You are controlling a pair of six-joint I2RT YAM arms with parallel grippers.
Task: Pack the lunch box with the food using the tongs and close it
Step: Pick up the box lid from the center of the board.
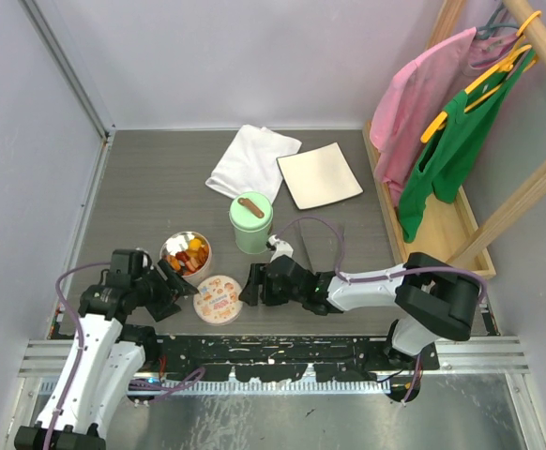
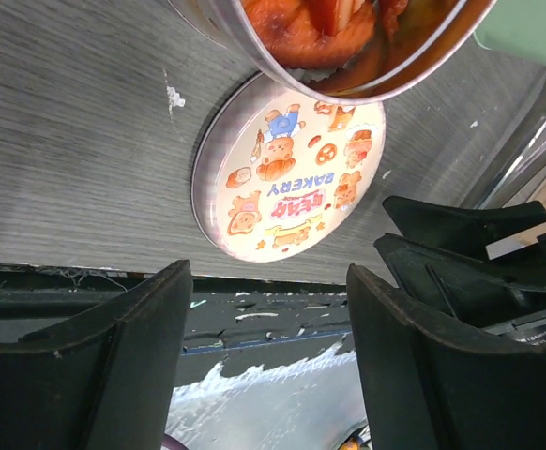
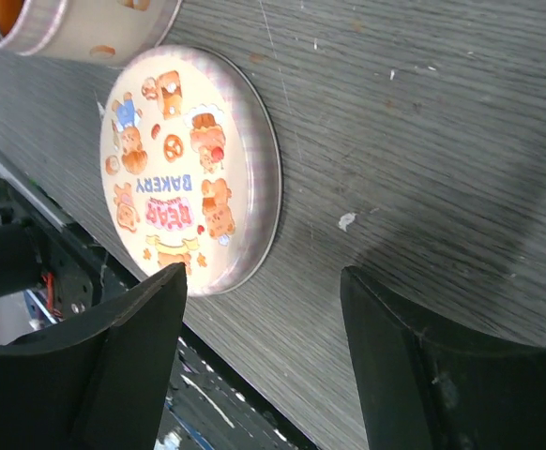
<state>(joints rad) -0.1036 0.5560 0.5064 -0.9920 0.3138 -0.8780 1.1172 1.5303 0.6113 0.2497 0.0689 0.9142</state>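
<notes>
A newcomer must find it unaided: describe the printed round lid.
Look at the table's near edge, between the left arm and right arm. A flat round lid lies there, beside the open tin of food. Only it shows cartoon bears and the words BEAR BAKERY.

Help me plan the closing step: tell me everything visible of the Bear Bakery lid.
The Bear Bakery lid is round, shallow, metal-looking: cream top printed with cartoon bears, pastries and "BEAR BAKERY", pinkish checked rim. It lies flat, print up, on the table near its front edge, beside the open food tin, not on it. The left end effector and right end effector flank it, untouching.
</notes>
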